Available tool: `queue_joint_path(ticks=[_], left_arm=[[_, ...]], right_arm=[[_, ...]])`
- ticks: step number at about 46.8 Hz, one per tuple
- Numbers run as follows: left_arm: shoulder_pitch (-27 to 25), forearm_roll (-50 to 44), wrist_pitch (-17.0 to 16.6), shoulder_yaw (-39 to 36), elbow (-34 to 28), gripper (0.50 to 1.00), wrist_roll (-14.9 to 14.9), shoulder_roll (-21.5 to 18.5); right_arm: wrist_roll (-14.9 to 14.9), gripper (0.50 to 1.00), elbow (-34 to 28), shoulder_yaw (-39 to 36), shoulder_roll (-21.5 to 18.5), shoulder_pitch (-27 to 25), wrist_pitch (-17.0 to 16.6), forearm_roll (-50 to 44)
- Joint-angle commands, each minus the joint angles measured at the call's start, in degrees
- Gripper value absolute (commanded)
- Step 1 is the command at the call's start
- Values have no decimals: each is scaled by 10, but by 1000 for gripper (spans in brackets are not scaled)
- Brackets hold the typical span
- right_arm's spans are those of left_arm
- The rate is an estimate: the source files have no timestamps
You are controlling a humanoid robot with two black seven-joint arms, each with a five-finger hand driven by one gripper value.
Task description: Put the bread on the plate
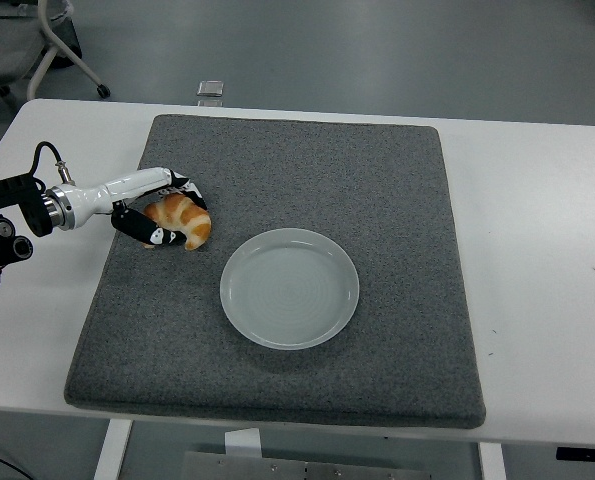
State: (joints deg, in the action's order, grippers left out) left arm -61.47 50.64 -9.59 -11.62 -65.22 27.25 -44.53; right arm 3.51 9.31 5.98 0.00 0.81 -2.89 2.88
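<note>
Now left hand (162,212) grasping bread (183,220), plate (289,289) beside

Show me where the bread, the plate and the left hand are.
bread (184,219), head view, middle of its golden crust
plate (290,288), head view, bare centre of the dish
left hand (155,208), head view, fingers wrapped around the bread

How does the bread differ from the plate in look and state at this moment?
The bread is golden brown and curved like a croissant; the plate is pale, round and flat. The bread is smaller than the plate. The left hand grasps the bread, while the plate lies untouched and holds nothing. Both are over the grey mat.
</note>
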Motion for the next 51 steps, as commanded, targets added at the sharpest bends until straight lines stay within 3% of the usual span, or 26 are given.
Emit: queue_joint_path(ticks=[1, 23, 35, 39, 44, 51], left_arm=[[0, 1, 0, 4, 4, 500, 0, 0], [2, -1, 1, 48, 18, 500, 0, -6], [1, -44, 15, 106, 108, 500, -1, -15], [-5, -61, 36, 119, 141, 500, -1, -17], [-20, -77, 87, 147, 192, 500, -1, -20], [-87, -78, 170, 170, 264, 500, -1, -21]], right_arm=[[0, 930, 0, 0, 0, 0, 0, -1], [0, 930, 0, 0, 0, 0, 0, 0], [0, 930, 0, 0, 0, 0, 0, 0], [0, 930, -1, 0, 0, 0, 0, 0], [0, 930, -1, 0, 0, 0, 1, 0], [0, 930, -1, -1, 0, 0, 1, 0]])
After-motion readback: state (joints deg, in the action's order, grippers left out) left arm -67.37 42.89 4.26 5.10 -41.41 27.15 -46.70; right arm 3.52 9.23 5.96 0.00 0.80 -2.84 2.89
